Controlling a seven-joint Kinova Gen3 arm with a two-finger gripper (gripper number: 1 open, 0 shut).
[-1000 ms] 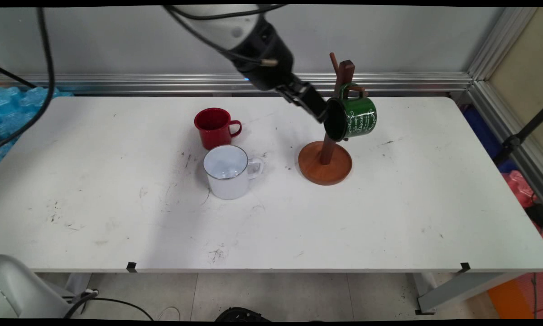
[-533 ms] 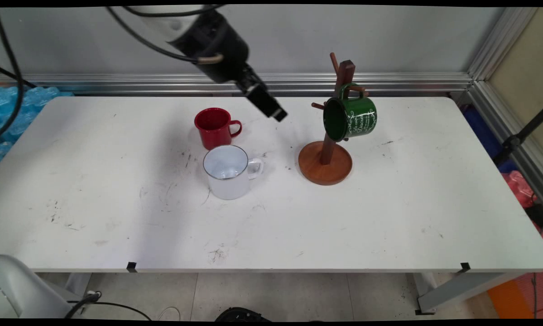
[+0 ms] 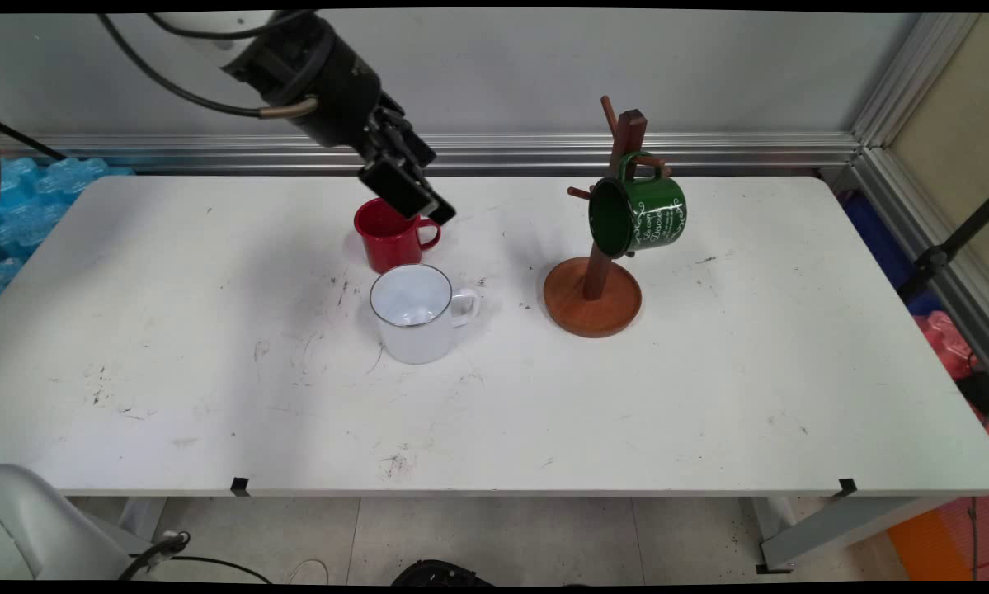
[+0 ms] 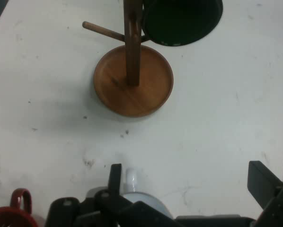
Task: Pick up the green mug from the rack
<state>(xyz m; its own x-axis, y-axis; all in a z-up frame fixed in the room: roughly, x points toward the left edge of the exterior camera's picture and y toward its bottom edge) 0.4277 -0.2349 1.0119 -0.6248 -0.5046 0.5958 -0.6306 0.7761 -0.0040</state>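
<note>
pincer (image 3: 416, 198) agape above upright red mug (image 3: 388, 233)

Red mug (image 3: 388, 233), white mug (image 3: 414, 313), white-lettered green mug (image 3: 642, 214).

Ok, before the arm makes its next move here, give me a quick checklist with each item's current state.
1. Gripper empty: ok, its fingers are spread in the hand view with nothing between them.
2. Green mug hanging on the mug tree: ok, its handle is over a peg.
3. Gripper clear of the tree: ok, it hangs above the red mug.
4. Red mug upright on the table: ok.
5. White mug upright: ok, just in front of the red one.
6. Gripper touching the red mug: cannot tell, it overlaps the rim in the main view.
</note>
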